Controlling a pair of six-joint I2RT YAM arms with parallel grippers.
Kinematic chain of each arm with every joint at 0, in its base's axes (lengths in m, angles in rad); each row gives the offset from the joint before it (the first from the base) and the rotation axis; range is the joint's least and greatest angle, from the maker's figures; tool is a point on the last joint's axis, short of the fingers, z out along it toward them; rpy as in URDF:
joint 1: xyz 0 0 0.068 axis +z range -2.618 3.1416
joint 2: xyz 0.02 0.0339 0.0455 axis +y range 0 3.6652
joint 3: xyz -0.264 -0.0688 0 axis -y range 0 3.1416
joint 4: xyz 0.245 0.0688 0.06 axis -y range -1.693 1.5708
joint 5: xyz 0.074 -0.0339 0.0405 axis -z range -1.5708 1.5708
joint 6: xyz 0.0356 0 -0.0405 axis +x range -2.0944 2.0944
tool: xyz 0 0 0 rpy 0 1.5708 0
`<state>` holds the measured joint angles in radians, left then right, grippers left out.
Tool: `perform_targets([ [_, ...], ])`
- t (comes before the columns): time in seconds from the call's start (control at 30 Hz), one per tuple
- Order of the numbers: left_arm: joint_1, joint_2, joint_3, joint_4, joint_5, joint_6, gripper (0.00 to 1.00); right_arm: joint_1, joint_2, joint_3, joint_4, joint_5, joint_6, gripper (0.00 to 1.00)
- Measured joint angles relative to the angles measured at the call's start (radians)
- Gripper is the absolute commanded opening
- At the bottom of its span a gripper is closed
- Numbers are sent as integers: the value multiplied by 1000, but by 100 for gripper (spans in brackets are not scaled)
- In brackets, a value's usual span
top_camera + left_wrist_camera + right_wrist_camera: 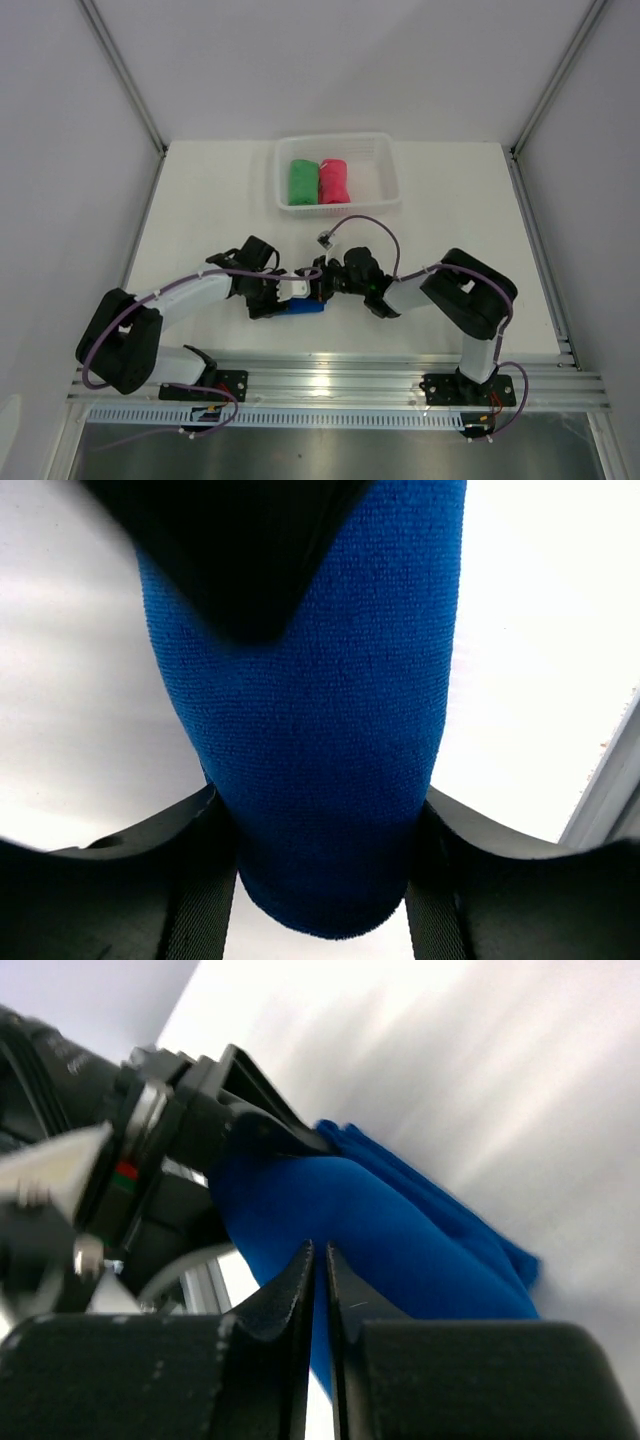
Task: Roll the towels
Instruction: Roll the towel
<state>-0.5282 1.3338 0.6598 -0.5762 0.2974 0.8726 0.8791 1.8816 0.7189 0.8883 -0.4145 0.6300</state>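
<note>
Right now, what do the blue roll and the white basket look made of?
The blue towel: soft cloth, likely microfibre, matte. The left wrist view shows a fine, even knit grain with no shine.
The basket: probably moulded plastic, white and smooth. Its thin slotted walls hold a crisp shape, though it is too small in the top view to be sure.

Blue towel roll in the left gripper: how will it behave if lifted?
Probably soft: the blue towel looks squeezed where the left gripper clamps it, so it should deform, not slip. Loose layered edges show at one end in the right wrist view; it may unroll if jostled. Cylindrical, so apt to roll when released.
</note>
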Motion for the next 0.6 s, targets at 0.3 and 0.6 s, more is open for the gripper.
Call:
perform_targets([
  [0.3, 65, 34, 46, -85, 122, 47, 49, 27, -369, -32, -469, 335, -270, 15],
  [0.6, 104, 92, 101, -206, 237, 132, 50, 77, -859, -163, -617, 726, -586, 99],
])
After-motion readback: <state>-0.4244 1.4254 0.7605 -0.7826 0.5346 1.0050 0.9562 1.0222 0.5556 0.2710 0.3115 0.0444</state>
